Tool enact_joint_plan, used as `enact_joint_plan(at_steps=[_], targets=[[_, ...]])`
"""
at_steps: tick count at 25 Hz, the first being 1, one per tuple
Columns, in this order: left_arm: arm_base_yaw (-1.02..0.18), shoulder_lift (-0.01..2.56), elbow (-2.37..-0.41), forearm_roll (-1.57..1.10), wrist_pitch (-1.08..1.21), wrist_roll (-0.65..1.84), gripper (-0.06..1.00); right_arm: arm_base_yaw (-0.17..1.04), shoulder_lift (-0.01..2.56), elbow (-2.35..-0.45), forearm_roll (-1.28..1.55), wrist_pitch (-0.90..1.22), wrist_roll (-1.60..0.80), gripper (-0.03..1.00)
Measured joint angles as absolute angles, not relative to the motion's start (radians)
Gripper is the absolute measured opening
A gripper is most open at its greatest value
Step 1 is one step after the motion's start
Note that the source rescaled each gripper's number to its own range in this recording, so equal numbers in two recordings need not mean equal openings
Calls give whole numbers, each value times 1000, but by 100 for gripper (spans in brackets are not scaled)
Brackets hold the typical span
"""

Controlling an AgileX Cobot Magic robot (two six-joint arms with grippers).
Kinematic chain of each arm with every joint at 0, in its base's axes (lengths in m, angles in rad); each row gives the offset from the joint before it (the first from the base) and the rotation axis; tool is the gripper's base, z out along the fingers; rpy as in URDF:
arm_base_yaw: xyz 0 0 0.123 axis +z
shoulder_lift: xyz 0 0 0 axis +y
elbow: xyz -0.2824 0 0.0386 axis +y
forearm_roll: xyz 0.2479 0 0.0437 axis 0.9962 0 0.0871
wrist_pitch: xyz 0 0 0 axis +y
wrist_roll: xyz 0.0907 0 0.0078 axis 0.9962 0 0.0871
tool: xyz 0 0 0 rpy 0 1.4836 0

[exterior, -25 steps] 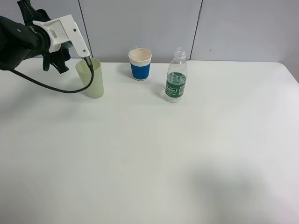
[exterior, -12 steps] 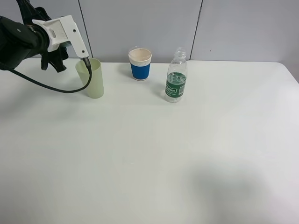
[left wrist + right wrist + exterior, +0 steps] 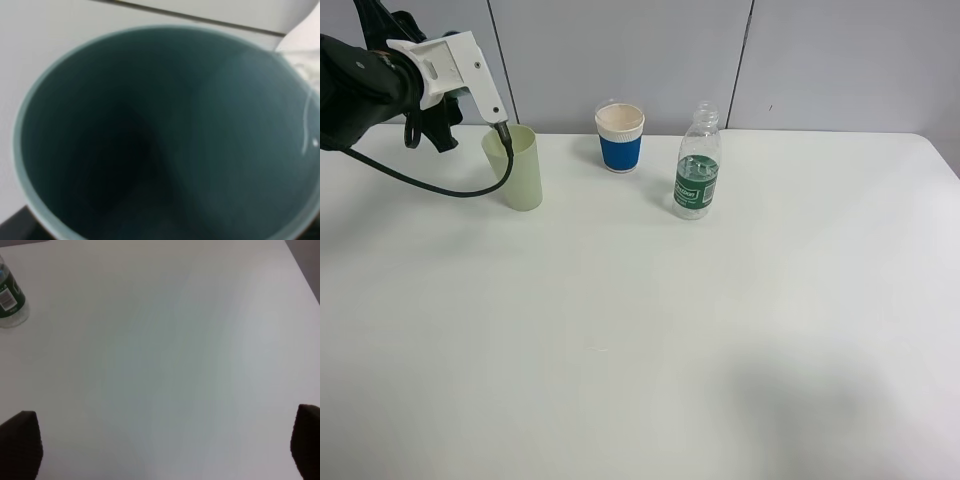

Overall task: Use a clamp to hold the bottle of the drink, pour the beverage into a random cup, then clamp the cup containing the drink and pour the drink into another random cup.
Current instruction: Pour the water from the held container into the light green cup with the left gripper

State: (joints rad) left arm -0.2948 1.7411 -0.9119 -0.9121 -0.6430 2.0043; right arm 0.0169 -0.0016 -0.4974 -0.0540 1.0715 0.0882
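Observation:
A pale green cup point(image 3: 517, 165) stands upright at the back left of the table. My left gripper point(image 3: 448, 128) is just behind and left of it. In the left wrist view the cup's dark inside point(image 3: 160, 130) fills the picture, with a small dark patch at the lower left corner. A blue cup with a white rim point(image 3: 620, 138) stands at the back middle. A clear bottle with a green label point(image 3: 698, 165) stands uncapped to its right, and also shows in the right wrist view point(image 3: 9, 302). My right gripper point(image 3: 162, 442) is open and empty over bare table, far from the bottle.
The white table point(image 3: 650, 330) runs wide in front of the cups and bottle. A black cable point(image 3: 430, 186) loops from the left arm to the white mount on its gripper, in front of the green cup. A grey panelled wall point(image 3: 820, 60) stands behind the table.
The left arm has shifted slightly up and to the left, away from the green cup. The cup, the blue cup and the bottle have not moved.

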Motion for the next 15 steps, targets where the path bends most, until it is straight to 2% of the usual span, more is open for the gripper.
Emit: enact_joint_plan(at_steps=[15], targets=[[-295,1741,-912,-912,-676,2132,0,17,-2,-497,-54,1072,88,100]])
